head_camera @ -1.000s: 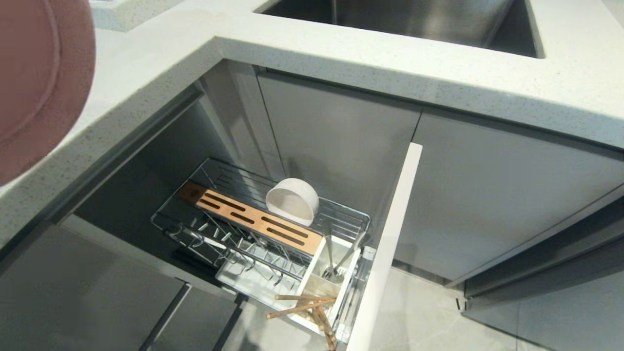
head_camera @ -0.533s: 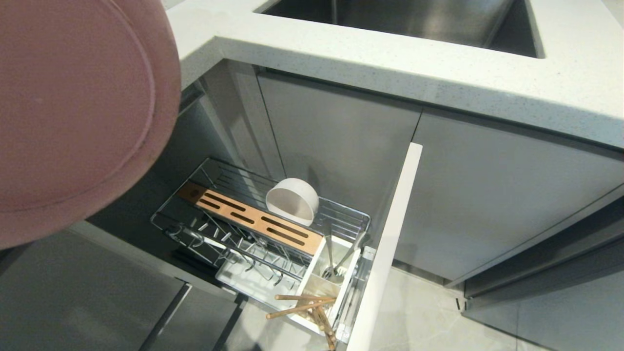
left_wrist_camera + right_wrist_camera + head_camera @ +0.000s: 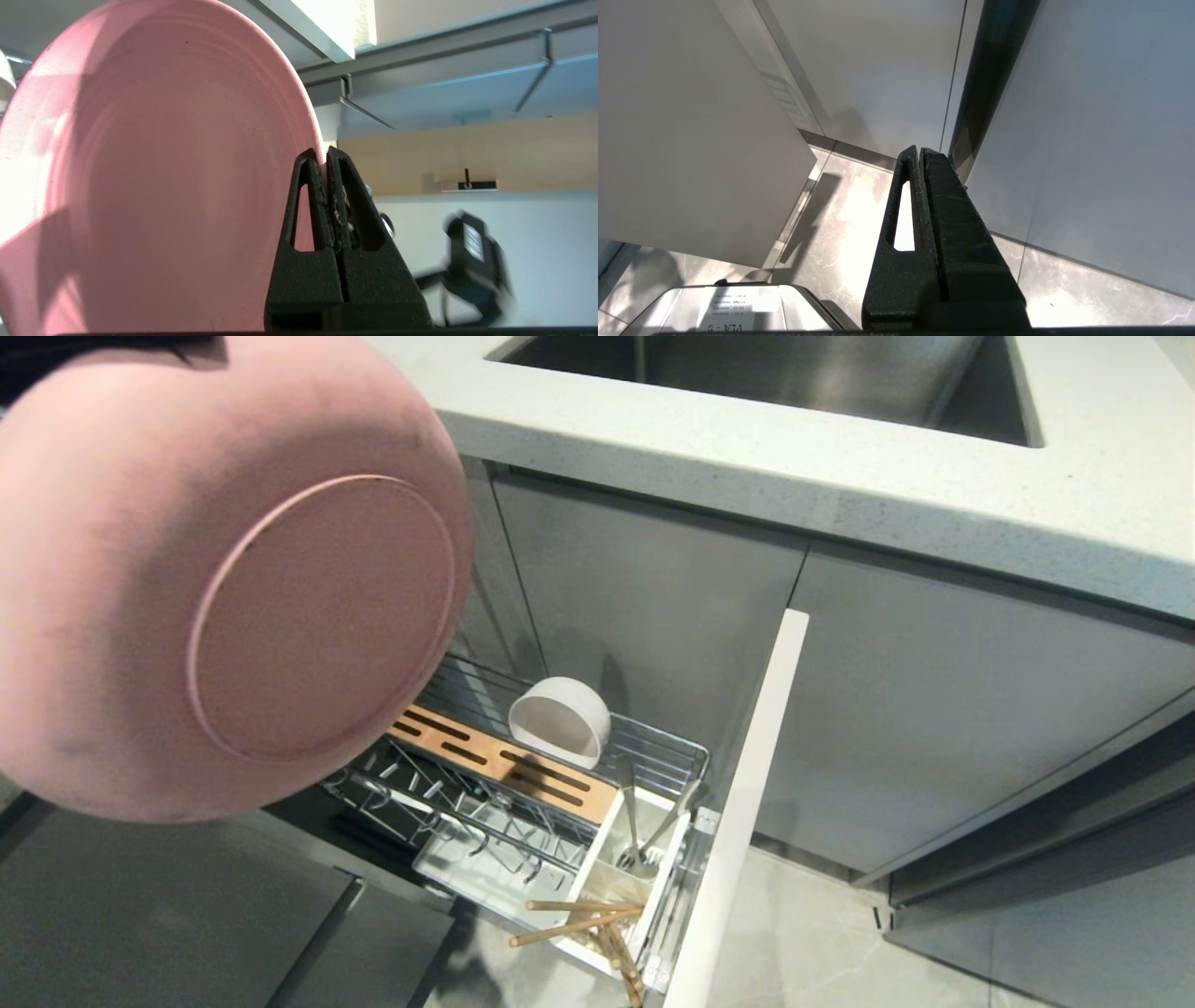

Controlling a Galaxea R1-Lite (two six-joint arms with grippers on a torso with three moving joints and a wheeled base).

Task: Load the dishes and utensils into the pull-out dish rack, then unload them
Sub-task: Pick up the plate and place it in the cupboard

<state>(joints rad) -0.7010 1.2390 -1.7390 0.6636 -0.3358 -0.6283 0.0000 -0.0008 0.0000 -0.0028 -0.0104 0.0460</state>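
Now — plate (image 3: 224, 569): flat, round, pale-pink | underside up — ring-footed

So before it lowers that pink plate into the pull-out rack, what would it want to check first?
1. Grip: left gripper shut on the rim of the pink plate: ok.
2. Pull-out dish rack drawn out: ok.
3. Plate prongs hold nothing: ok.
4. White bowl sits behind the wooden strip, off the prongs: ok.
5. Chopsticks and spoon stay in the caddy: ok.
6. Plate lined up with a prong slot: not yet.
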